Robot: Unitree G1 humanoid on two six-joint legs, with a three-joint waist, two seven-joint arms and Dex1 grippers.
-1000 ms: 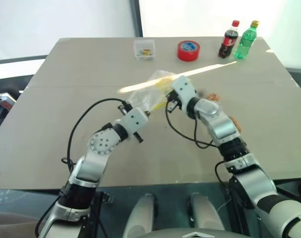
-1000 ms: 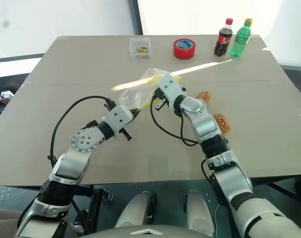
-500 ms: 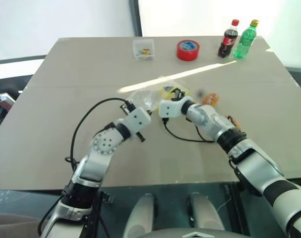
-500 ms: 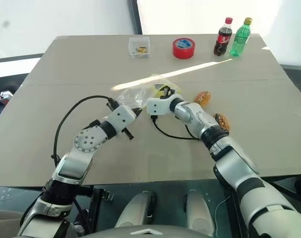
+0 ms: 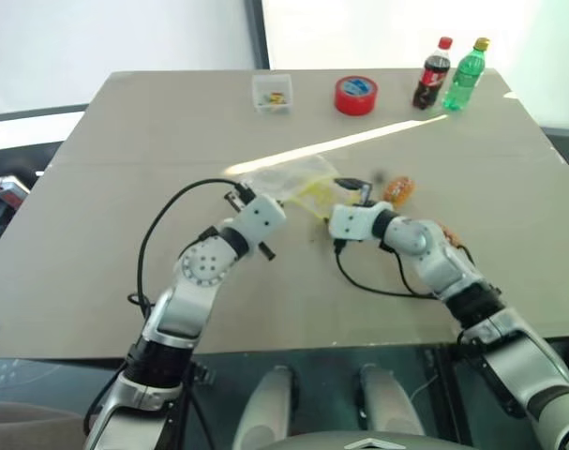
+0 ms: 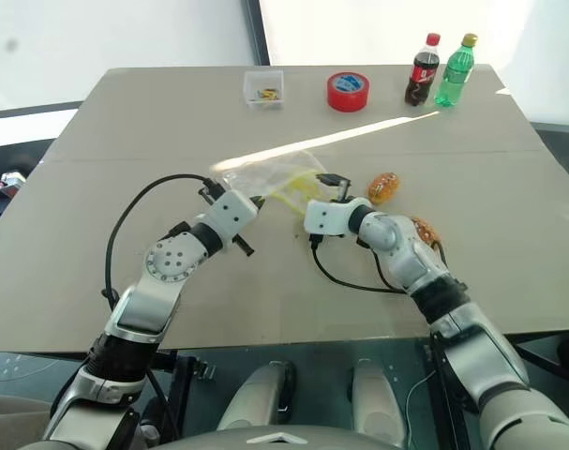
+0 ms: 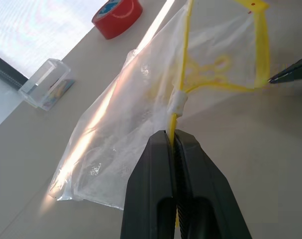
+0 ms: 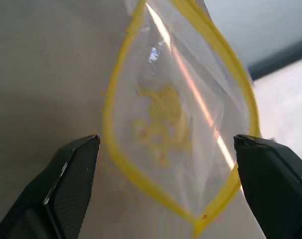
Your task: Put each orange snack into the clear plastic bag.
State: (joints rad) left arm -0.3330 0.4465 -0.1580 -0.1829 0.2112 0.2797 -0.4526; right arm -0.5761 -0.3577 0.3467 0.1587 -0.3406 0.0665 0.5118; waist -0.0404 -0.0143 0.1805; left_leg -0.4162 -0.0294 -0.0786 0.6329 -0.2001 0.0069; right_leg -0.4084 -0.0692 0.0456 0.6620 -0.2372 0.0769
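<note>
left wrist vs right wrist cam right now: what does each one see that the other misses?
Left wrist: the left hand shut on the bag's yellow seal strip, plus the red tape roll and the small clear box behind.

Right wrist: the right hand open, its fingers either side of the bag's open mouth, looking into it.

Both: the clear plastic bag with its yellow seal and the tan table.

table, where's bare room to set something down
Bare: the table's left half beside the left arm, and the near edge. Crowded: the middle, with the clear plastic bag and orange snacks; the far edge, with box, tape, bottles.
</note>
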